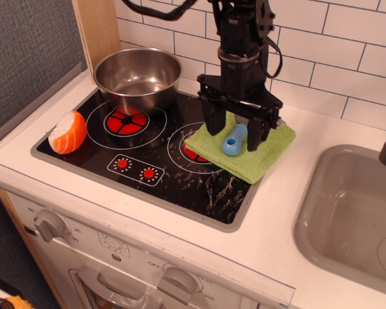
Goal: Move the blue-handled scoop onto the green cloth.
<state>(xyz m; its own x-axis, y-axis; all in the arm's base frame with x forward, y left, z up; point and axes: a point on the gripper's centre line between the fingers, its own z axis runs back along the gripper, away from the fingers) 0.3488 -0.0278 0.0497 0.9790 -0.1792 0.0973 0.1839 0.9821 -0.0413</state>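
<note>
Knobs (pixel 51 225) are sitting on the front panel of the toy stove, nearest to the camera and far below-left of the gripper. Further in, a sushi piece (pixel 67 132) is lying on the black cooktop (pixel 174 177), well apart to the left of the gripper. The green cloth (pixel 254 154) is lying directly under the gripper, partly covering a burner. The blue-handled scoop (pixel 233 140) is resting on this cloth, between the two fingers; its grey bowl is mostly hidden behind them. The gripper (pixel 235 132) is hanging over it with fingers spread wide on both sides of the handle, not pressing it. A steel pot (pixel 138 77) is standing behind-left of the gripper. A grey sink (pixel 347 212) is lying to its right.
</note>
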